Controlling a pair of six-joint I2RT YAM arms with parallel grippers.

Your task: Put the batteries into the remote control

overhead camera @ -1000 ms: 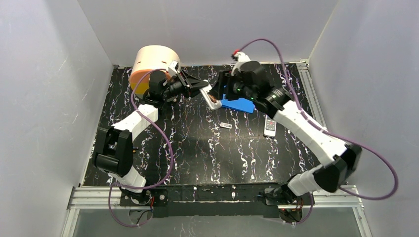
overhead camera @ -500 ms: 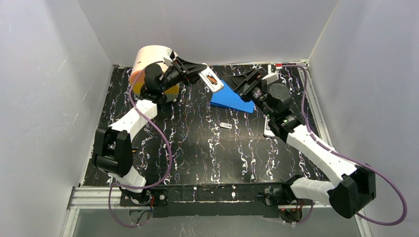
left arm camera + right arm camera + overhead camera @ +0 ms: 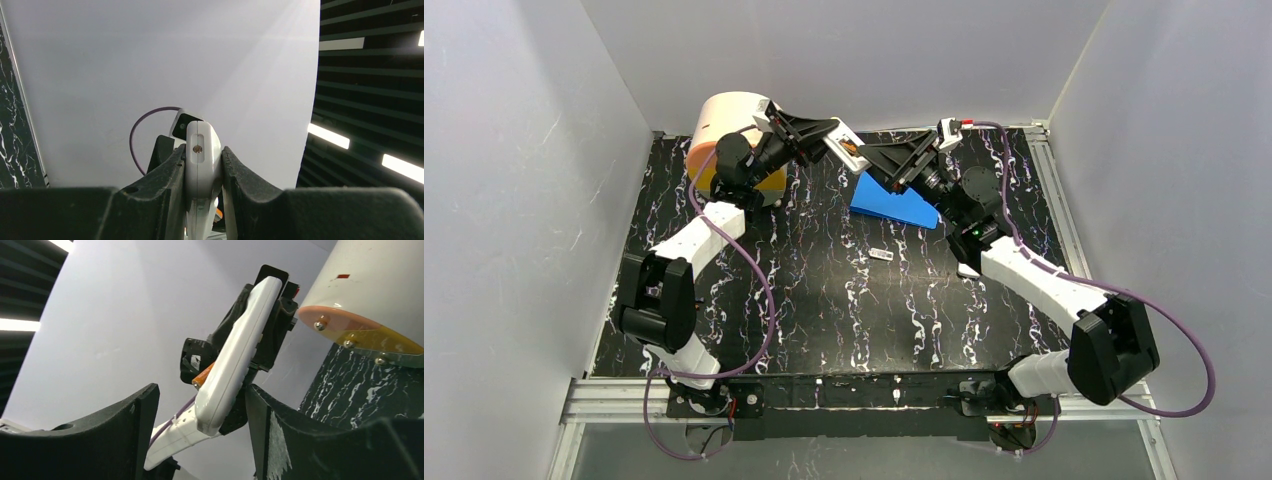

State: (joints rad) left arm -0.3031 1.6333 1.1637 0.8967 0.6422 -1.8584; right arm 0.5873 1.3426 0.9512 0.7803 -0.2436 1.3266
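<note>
Remote point(image 3: 844, 149) aloft nr back edge of table point(image 3: 824, 300)

A white remote point(image 3: 235, 360) tilts, clamped by the left gripper point(image 3: 257, 320) — an orange battery point(image 3: 203, 376) peeks from its lower left edge. The right gripper point(image 3: 200, 410) gapes around the remote's lower end; a pale drum point(image 3: 365, 285) stands right of it.
</note>
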